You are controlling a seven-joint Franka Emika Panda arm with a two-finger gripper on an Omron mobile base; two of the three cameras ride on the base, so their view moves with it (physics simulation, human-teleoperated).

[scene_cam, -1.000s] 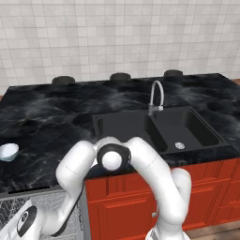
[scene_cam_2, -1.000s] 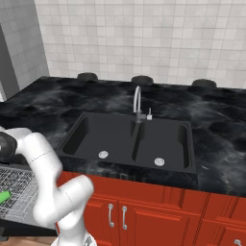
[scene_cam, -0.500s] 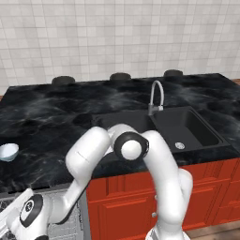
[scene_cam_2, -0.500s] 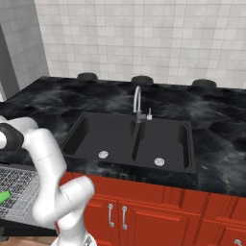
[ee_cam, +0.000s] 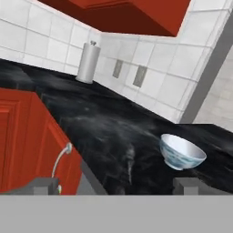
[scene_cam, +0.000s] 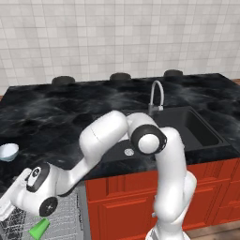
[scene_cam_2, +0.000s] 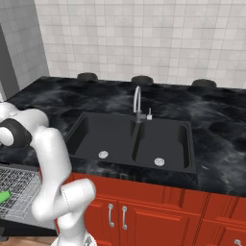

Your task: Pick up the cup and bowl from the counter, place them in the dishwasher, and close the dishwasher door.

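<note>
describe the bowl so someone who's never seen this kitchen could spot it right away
Start at the black marble counter and follow it left, away from the double sink, to its front edge. The bowl sits there upright and alone above the open dishwasher. It is small, shallow and pale bluish white, unlike the green cup lying in the rack below.

From behind and left of the arm, we look forward and down across the broad black marble-look counter (scene_cam: 56, 117); from behind and right, over the same counter (scene_cam_2: 216, 125) and the matte black double sink (scene_cam_2: 134, 139). Our hand camera sits low and close, facing the small white bluish bowl (ee_cam: 181, 152), apparently tilted.
</note>
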